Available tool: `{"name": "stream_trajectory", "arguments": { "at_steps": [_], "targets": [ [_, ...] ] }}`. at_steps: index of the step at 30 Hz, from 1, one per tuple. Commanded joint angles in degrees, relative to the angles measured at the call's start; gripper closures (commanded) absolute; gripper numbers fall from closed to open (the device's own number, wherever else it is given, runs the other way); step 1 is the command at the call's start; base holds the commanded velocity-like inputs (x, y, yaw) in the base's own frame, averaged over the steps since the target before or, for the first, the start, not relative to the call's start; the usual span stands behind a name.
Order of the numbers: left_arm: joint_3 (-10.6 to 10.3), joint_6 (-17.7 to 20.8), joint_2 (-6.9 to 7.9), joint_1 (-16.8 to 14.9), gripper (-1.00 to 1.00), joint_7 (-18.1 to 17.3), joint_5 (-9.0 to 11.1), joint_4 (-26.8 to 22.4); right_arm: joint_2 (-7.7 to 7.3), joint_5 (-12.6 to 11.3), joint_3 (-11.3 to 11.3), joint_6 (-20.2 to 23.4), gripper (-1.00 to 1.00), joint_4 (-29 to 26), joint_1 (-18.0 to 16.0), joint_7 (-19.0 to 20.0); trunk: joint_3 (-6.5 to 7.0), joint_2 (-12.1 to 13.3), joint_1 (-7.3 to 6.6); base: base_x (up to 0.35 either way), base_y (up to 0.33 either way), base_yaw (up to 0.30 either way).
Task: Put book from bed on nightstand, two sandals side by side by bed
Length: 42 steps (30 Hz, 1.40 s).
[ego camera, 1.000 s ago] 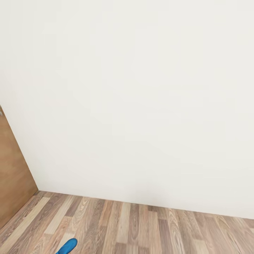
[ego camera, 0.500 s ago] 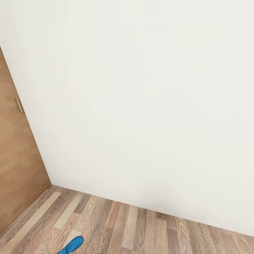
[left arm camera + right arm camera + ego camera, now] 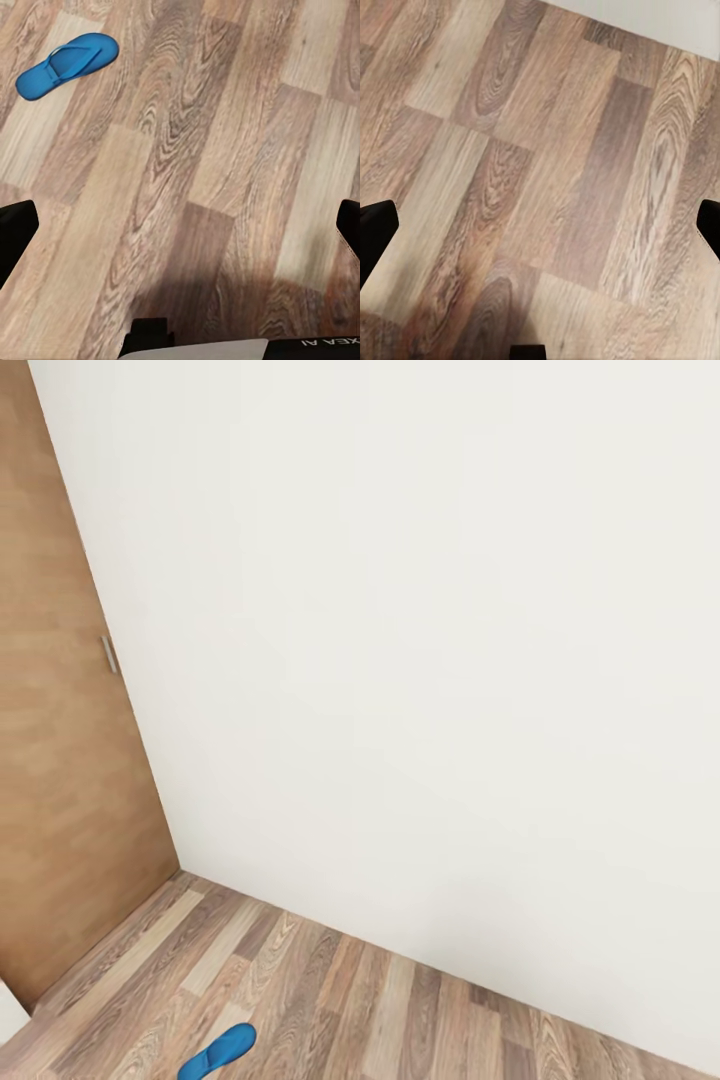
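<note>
One bright blue sandal [image 3: 218, 1050] lies flat on the wood-plank floor at the lower edge of the head view, not far from the corner of the room. In the left wrist view the same sandal [image 3: 66, 64] lies some way ahead of my left gripper [image 3: 180, 232], whose dark fingertips [image 3: 15, 236] stand wide apart, open and empty. My right gripper [image 3: 540, 232] is open too, hanging over bare floor planks with nothing between its fingers. The book, the bed and the nightstand are out of view.
A white wall [image 3: 430, 640] stands straight ahead. A brown wooden door [image 3: 60, 760] with a small metal handle [image 3: 108, 654] meets it at the corner on the left. The wall's foot [image 3: 660, 19] shows beyond the right gripper. Wood floor [image 3: 330, 1010] runs along the wall.
The head camera has swung left, so the door now takes up more of the left side and the whole picture has slid right. The sandal itself lies where it was.
</note>
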Motion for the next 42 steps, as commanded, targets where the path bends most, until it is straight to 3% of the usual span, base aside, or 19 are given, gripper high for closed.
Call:
{"name": "stream_trajectory", "arguments": {
  "at_steps": [1, 34, 42],
  "targets": [
    [-0.02, -0.08, 0.0, 0.01, -1.0, -0.05, -0.03, -0.07, 0.0, 0.01, 0.0, -0.18, -1.0, 0.04, -0.02, -0.02, -0.05, -0.02, 0.02, 0.221, -0.193, 0.244],
    [-0.02, -0.07, 0.01, 0.01, -1.0, -0.03, -0.03, -0.04, 0.0, -0.06, 0.0, -0.19, -1.0, 0.04, -0.02, -0.02, -0.05, -0.02, 0.02, 0.237, -0.208, 0.244],
    [-0.01, -0.08, 0.01, 0.01, -1.0, -0.1, -0.03, -0.07, 0.0, -0.07, 0.01, -0.18, -1.0, 0.04, -0.02, -0.02, -0.05, -0.02, 0.02, 0.092, -0.079, 0.244]
  ]
}}
